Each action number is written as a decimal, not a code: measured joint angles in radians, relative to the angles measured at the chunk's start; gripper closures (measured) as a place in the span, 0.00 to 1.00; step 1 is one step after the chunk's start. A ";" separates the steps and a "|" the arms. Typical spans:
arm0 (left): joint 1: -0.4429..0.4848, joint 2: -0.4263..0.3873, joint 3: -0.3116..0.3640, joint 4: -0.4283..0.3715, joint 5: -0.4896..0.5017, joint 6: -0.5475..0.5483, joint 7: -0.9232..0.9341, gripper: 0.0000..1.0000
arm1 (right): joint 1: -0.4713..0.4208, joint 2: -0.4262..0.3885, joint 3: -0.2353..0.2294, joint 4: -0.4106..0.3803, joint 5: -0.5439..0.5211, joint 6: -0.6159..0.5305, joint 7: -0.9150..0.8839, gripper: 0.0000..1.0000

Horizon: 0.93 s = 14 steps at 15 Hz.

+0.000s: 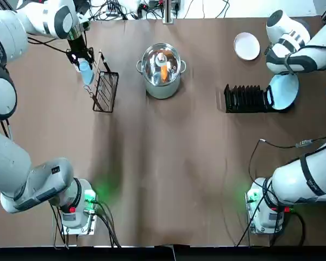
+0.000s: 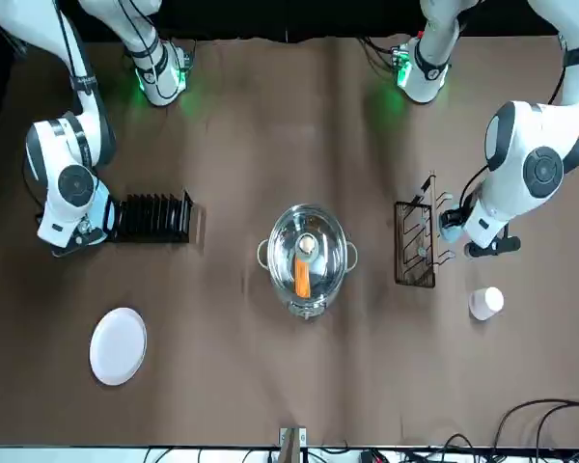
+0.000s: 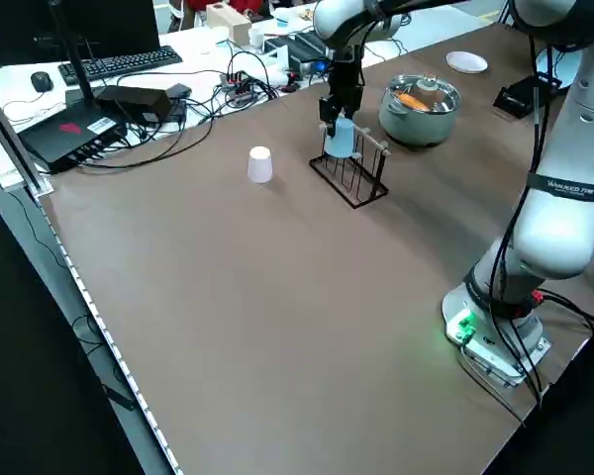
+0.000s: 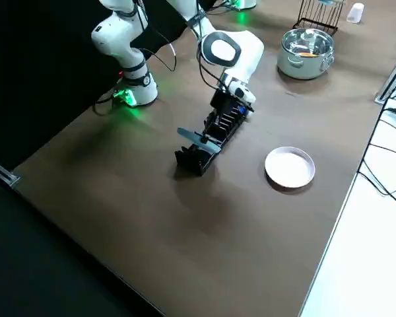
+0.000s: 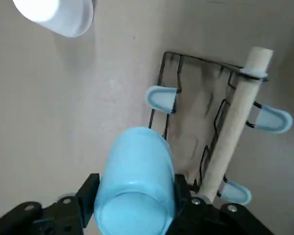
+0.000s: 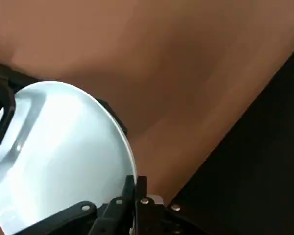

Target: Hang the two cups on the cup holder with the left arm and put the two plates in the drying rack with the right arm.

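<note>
My left gripper (image 1: 82, 62) is shut on the light blue cup (image 1: 87, 73), which it holds upside down just beside the cup holder (image 1: 105, 87), close to the wooden bar (image 5: 235, 117) and a peg (image 5: 161, 97). The white cup (image 2: 484, 303) stands upside down on the table beyond the holder. My right gripper (image 6: 134, 196) is shut on the rim of the light blue plate (image 1: 283, 91). That plate is tilted at the right end of the drying rack (image 1: 245, 98). The white plate (image 1: 246, 45) lies flat farther back.
A steel pot (image 1: 162, 69) with a glass lid and something orange inside stands at the back middle, between the holder and the rack. Cables run along the table's far edge.
</note>
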 joint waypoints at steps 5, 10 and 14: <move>0.008 -0.002 0.000 -0.005 0.000 0.013 0.000 0.12 | 0.000 0.019 0.000 0.000 -0.001 0.006 0.002 0.96; 0.008 -0.014 -0.002 0.025 0.000 0.014 0.000 0.00 | 0.018 0.022 0.001 0.003 -0.001 0.005 0.004 0.57; 0.036 -0.014 0.001 0.116 0.004 0.014 0.053 0.00 | 0.022 0.022 0.001 0.043 0.000 0.006 0.015 0.52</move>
